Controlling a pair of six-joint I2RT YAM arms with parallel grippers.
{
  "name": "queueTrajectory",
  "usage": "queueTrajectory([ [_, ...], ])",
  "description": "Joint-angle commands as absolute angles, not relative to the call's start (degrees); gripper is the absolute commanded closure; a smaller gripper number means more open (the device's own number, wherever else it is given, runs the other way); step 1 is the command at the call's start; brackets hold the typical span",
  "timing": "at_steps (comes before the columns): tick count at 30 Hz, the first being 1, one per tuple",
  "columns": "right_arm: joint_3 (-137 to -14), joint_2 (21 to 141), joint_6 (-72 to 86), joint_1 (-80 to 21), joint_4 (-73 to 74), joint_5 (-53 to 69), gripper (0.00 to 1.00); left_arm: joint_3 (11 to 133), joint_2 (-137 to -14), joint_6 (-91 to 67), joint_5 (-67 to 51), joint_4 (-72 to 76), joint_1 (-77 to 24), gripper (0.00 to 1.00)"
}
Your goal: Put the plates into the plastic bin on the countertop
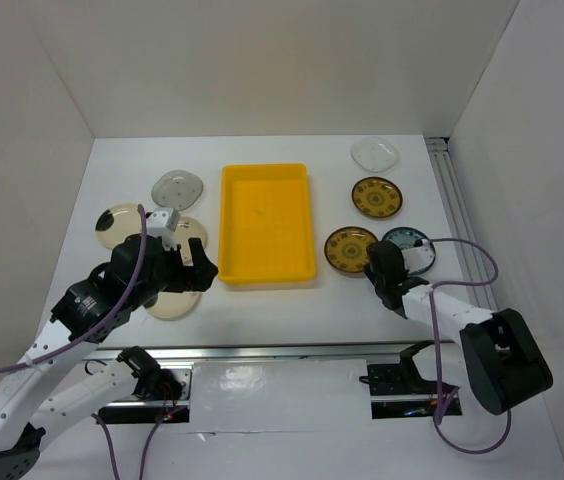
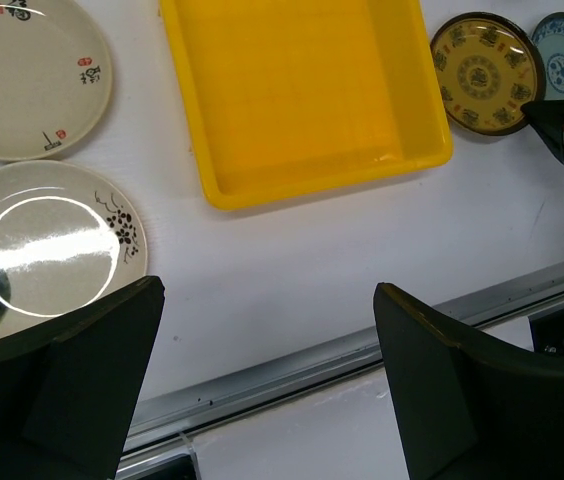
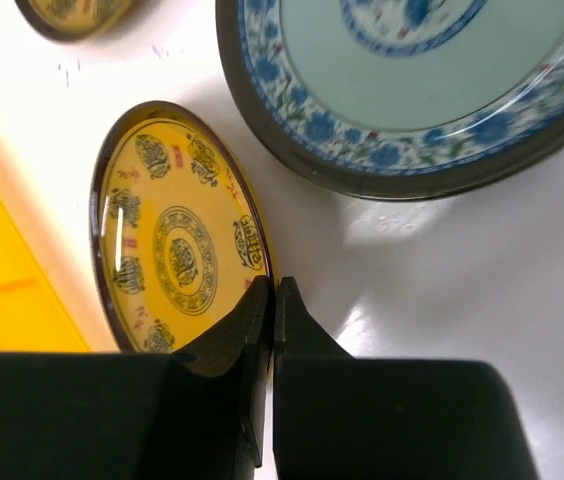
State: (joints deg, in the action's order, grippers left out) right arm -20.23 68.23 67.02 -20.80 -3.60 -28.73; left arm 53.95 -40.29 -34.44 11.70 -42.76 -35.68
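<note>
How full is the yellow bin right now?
Empty. The yellow bin shows only its bare floor, with nothing inside.

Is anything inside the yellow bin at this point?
No plates: the yellow bin shows only its bare floor. Nothing covers it in the top view, which takes in all of it. The left wrist view cuts off its far end.

Robot lab test booth. Bare white walls (image 1: pixel 262 60) box in a white table (image 1: pixel 292 310). Left arm (image 1: pixel 32 375) and right arm (image 1: pixel 452 315) mounted by a metal rail (image 1: pixel 282 350), with loose purple cables (image 1: pixel 462 241).
</note>
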Motion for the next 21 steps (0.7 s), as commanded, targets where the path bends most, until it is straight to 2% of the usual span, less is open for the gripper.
queueTrajectory([
  [1, -25.99, 63.2, 66.62, -22.06, 5.87, -38.74, 1.0, 53.53, -39.73, -33.57, 12.56, -41.13, -35.33, 0.0],
  [6, -34.7, 60.64, 61.0, -25.13, 7.65, -47.62, 1.0, 53.53, -40.25, -34.62, 13.71, -41.66, -35.33, 0.0],
  [10, -39.45, 61.43, 53.72, -28.03, 2.12, -47.21, 1.0, 53.53, -40.78, -35.16, 14.94, -42.19, -35.33, 0.0],
  [12, -42.0, 63.36, 46.87, -28.73, -4.28, -43.44, 1.0, 53.53, -40.78, -35.16, 15.47, -42.19, -35.33, 0.0],
  [14, -46.81, 69.23, 42.21, -28.74, -9.37, -32.82, 1.0, 54.05, -40.78, -35.68, 16.0, -42.71, -34.8, 0.0],
  [17, -58.74, 81.79, 35.87, -28.74, -8.79, -18.66, 1.0, 54.05, -40.78, -35.68, 16.0, -42.71, -33.75, 0.0],
  [21, -72.13, 95.69, 32.53, -29.97, -2.05, -13.27, 1.0, 54.05, -40.78, -35.68, 16.0, -42.71, -32.61, 0.0],
])
